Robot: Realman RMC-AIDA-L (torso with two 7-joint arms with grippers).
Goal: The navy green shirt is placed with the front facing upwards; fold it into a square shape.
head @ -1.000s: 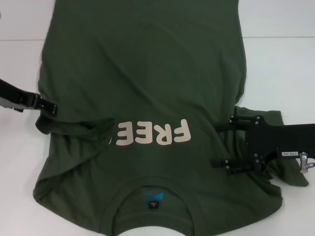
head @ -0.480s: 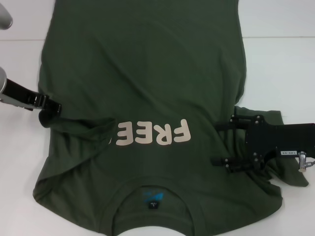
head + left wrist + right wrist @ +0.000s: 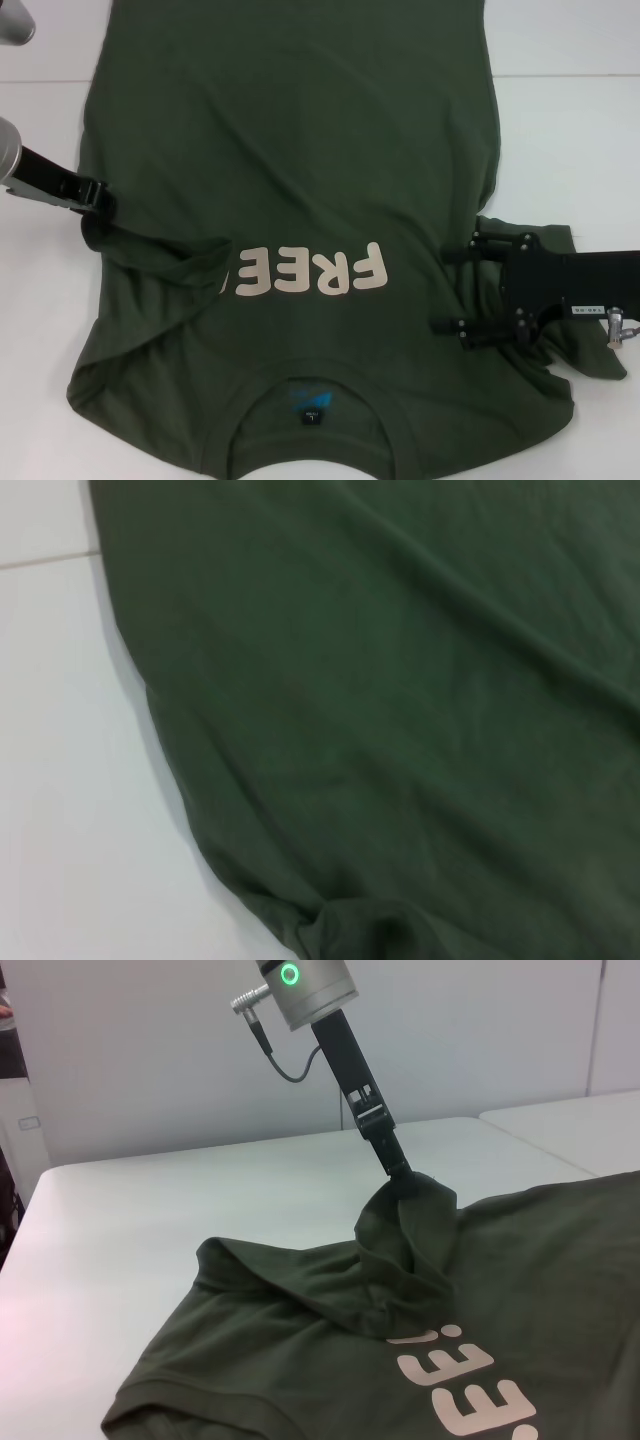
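Observation:
The navy green shirt (image 3: 300, 130) lies spread front up on the white table, its collar and neck label (image 3: 312, 405) nearest me. The cream lettering (image 3: 320, 272) is partly covered by the left sleeve (image 3: 165, 262), which is folded inward. My left gripper (image 3: 100, 207) is closing on that sleeve's fabric at the shirt's left edge. The right wrist view shows it (image 3: 405, 1182) closing on the cloth (image 3: 410, 1250) standing in a peak. My right gripper (image 3: 455, 290) is open, its fingers spread over the shirt by the right sleeve (image 3: 585, 345). The left wrist view shows the shirt and the white table.
The white table (image 3: 570, 140) shows bare on both sides of the shirt, with a seam line (image 3: 560, 76) across it at the back. The table also shows in the left wrist view (image 3: 60, 780).
My left gripper has moved a little away from me along the shirt's left edge, closing on the sleeve fabric. The right gripper has barely moved.

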